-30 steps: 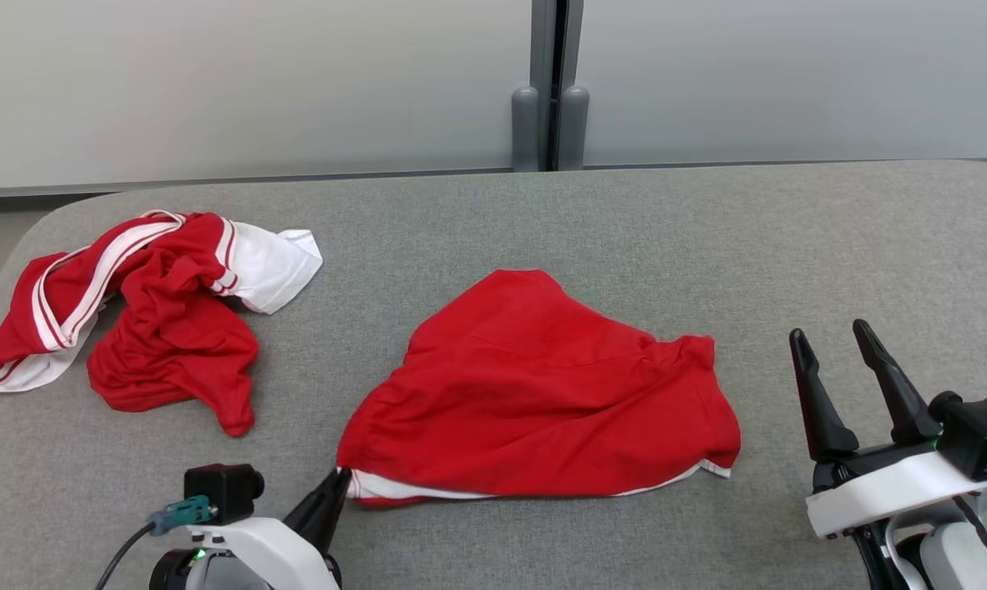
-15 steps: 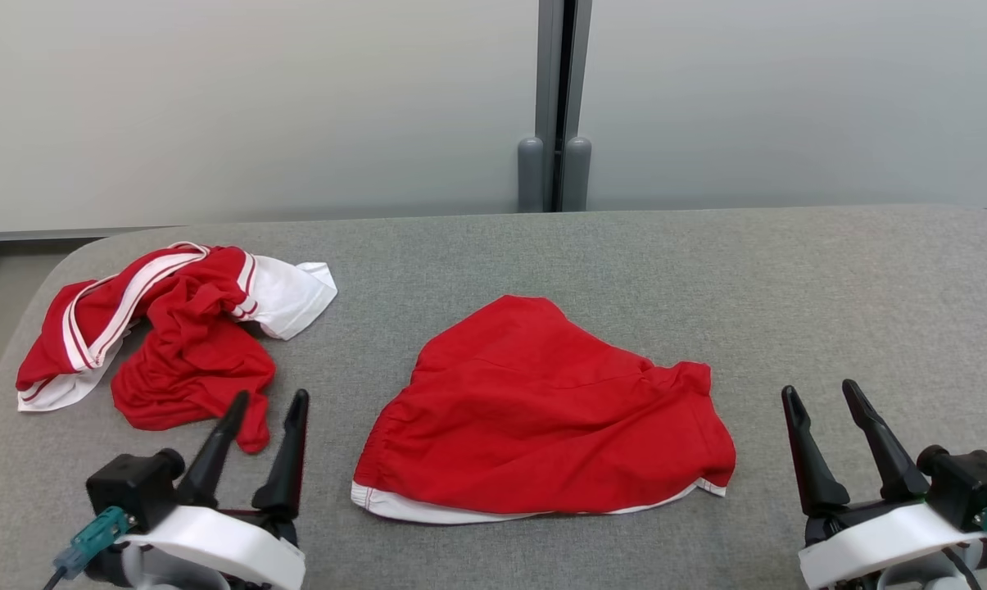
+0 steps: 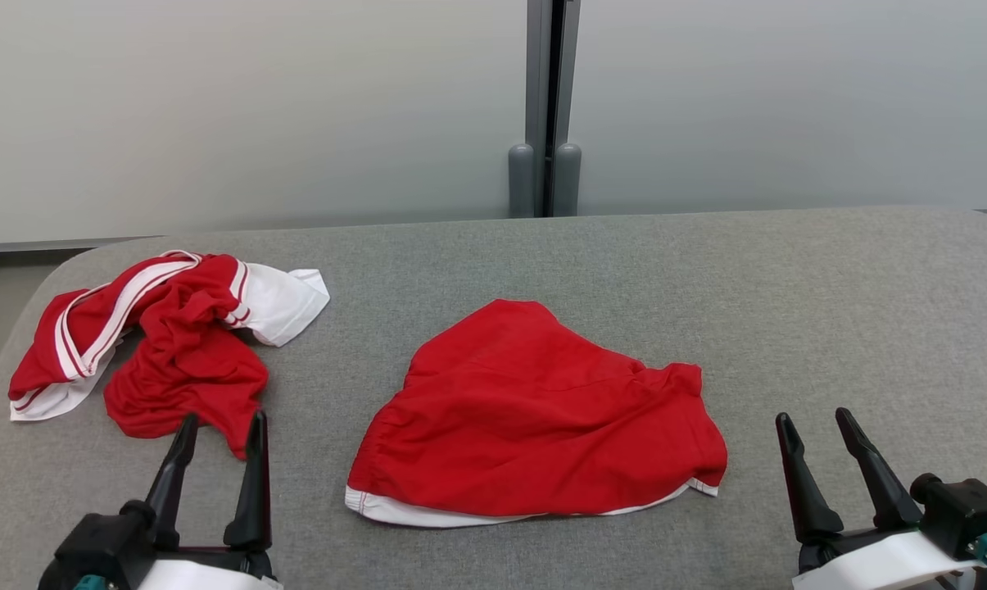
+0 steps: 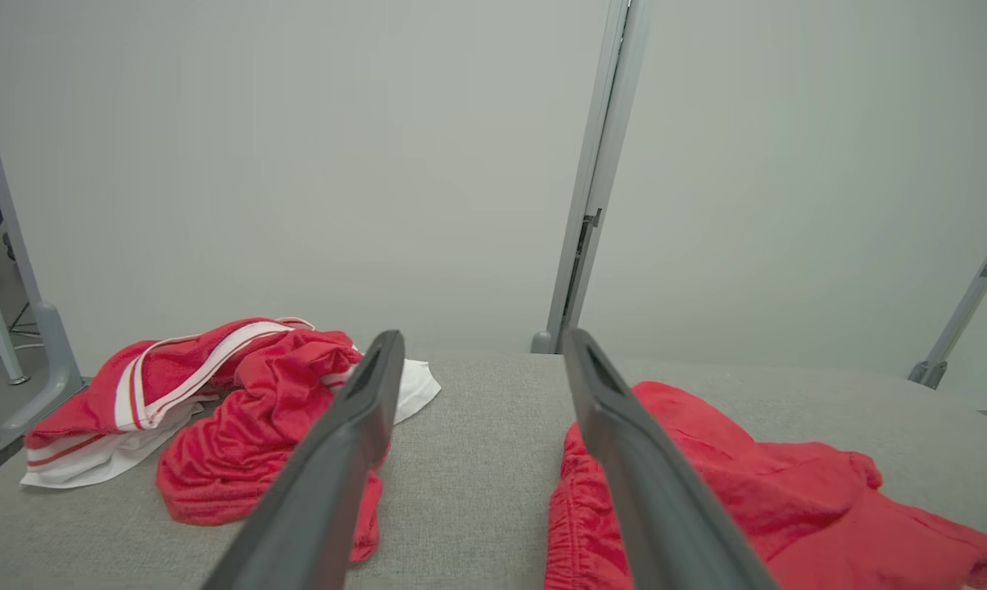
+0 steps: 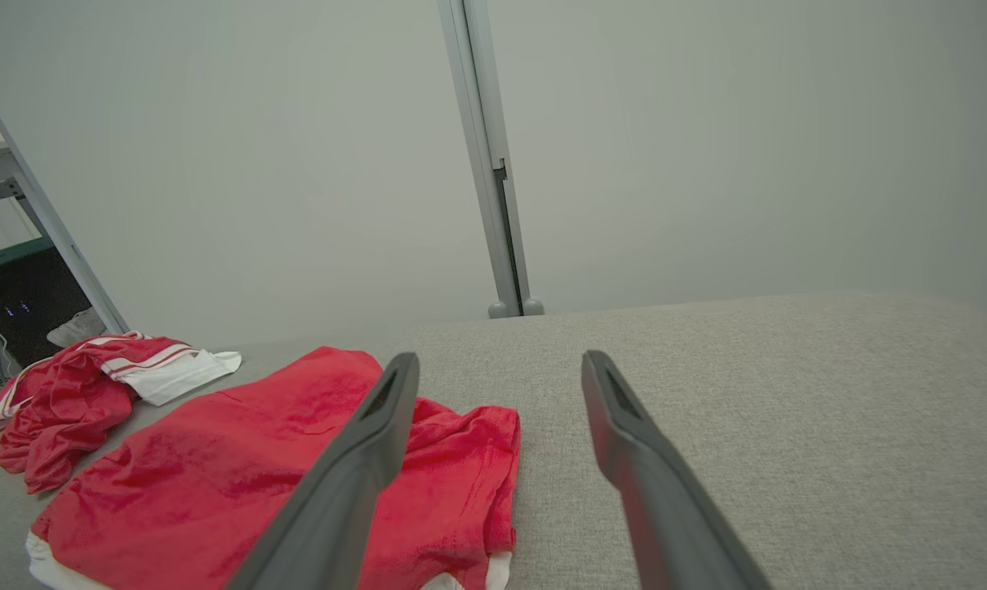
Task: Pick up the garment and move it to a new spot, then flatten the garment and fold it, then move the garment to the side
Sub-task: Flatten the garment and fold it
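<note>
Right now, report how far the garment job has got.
Done: the red shorts lie spread in the middle, apart from the crumpled red-and-white garment. In hand: nothing; left end effector and right end effector hover open, off the cloth. Left: the shorts look wrinkled and unfolded, so flattening, folding, moving aside.

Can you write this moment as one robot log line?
left end effector: open, empty | right end effector: open, empty | red shorts: centre, lying free | striped garment: crumpled, left

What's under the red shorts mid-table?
The red shorts lie on the gray fabric tabletop, which shows all around them. A white hem peeks out along their near edge. Anything beneath the cloth is covered and cannot be seen.
</note>
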Robot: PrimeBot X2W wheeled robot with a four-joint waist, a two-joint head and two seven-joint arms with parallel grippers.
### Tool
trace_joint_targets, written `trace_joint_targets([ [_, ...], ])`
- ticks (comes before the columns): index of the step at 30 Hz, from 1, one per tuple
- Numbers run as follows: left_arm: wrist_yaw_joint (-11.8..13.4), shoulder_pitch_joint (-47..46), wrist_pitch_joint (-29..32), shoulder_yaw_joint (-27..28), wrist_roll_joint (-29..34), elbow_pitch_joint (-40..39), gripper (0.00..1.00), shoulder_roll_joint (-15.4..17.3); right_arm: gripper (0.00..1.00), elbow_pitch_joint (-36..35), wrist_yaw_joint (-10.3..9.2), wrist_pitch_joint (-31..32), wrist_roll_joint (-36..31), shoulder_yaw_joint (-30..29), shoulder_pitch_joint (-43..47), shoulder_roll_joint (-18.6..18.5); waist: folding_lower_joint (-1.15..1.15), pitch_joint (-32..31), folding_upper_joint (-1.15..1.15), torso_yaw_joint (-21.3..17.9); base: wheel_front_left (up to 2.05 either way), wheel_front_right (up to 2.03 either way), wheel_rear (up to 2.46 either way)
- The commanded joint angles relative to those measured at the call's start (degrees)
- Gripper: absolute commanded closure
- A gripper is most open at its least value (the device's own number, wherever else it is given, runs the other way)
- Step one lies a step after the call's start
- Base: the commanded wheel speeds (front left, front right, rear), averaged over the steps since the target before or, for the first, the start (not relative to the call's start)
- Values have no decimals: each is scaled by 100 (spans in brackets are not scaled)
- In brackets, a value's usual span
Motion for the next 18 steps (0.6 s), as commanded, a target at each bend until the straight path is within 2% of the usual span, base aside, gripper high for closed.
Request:
trace_joint_targets([
  [1,-69,80,-27,82,90,81,0,-56,0,-3,12,0,-35,-20,26,-9,0,9,0,-2,0,0,0],
  [6,-242,168,-28,406,324,268,0,-371,0,-1,12,0,-72,-46,-39,-19,0,12,0,10,0,0,0],
  [18,-530,173,-28,737,611,375,0,-664,0,69,12,0,-114,-28,-51,-20,0,1,0,-13,0,0,0],
])
